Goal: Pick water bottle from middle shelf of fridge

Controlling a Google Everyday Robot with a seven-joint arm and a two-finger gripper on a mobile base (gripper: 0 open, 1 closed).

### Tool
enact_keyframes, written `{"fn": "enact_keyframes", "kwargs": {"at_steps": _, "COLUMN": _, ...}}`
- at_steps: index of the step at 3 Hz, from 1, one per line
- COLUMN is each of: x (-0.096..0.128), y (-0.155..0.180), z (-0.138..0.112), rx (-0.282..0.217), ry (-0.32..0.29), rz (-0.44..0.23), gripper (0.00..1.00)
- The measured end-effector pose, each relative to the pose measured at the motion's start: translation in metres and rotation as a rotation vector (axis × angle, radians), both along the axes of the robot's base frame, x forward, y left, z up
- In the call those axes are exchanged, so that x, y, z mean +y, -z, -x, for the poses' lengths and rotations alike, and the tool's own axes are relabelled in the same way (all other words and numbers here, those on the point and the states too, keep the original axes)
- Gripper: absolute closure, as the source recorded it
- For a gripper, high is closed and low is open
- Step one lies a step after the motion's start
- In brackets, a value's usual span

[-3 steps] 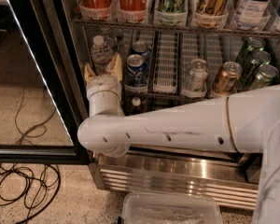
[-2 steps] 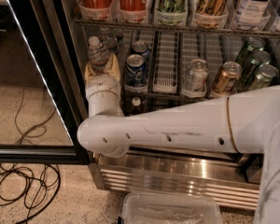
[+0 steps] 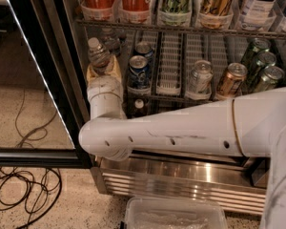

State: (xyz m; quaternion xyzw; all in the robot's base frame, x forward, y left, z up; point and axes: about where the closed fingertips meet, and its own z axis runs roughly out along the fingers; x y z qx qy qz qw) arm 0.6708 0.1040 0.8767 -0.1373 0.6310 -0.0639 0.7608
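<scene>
The water bottle [image 3: 98,56] has shifted a little to the left since a second ago. Its white cap now leans toward the door side, and the gripper [image 3: 103,69] has closed on it. The gripper is at the left end of the middle shelf [image 3: 170,61], pointing up from the white wrist. Its tan fingers [image 3: 116,68] are closed on the lower part of the bottle, one on each side. The bottle's cap and ribbed shoulders stick out above the fingers, tilted slightly left rather than fully upright.

The white arm [image 3: 181,135] reaches in from the right across the front of the fridge [image 3: 181,178]. It bends at an elbow below the gripper and hides the front edge of the shelf there.

Just right of the gripper, a blue can [image 3: 138,70] stands in the next lane. Below it a small white-capped bottle [image 3: 139,107] shows over the arm. Further right are an empty white lane, a silver can [image 3: 200,76], a gold can [image 3: 230,79] and a group of green cans [image 3: 264,68]. The shelf above holds taller bottles in white cups.

The black-framed glass door [image 3: 38,80] stands open at the left. Black cables [image 3: 24,194] are coiled on the speckled floor, and a clear plastic bin [image 3: 174,213] sits below the fridge's steel base.
</scene>
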Motion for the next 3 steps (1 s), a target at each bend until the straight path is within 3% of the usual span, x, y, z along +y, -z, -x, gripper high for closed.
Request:
{"fn": "enact_keyframes", "kwargs": {"at_steps": 1, "x": -0.002, "y": -0.015, "z": 0.007, "rx": -0.086, "ry": -0.018, "rz": -0.013, "gripper": 1.0}}
{"fn": "enact_keyframes", "kwargs": {"at_steps": 2, "x": -0.006, "y": -0.035, "z": 0.026, "rx": -0.221, "ry": -0.044, "rz": -0.06, "gripper": 1.0}}
{"fn": "enact_keyframes", "kwargs": {"at_steps": 3, "x": -0.01, "y": -0.049, "z": 0.043, "rx": -0.303, "ry": -0.062, "rz": -0.1, "gripper": 1.0}}
